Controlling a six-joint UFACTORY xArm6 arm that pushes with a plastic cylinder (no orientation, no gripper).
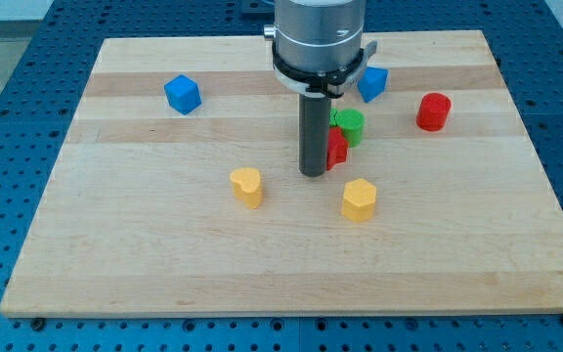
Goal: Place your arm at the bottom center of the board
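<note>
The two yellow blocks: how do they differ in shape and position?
The yellow heart-shaped block has a notched top; the yellow hexagonal block has flat facets. The heart-shaped one lies to the view's left of my tip, the hexagonal one to its right and slightly nearer the view's bottom. Both are yellow, similar in size, and apart from my tip.

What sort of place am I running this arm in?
Probably a robotics lab bench: a wooden board lies on a blue perforated table, strewn with small coloured blocks such as the blue cube, and my tip rests near mid-board.
</note>
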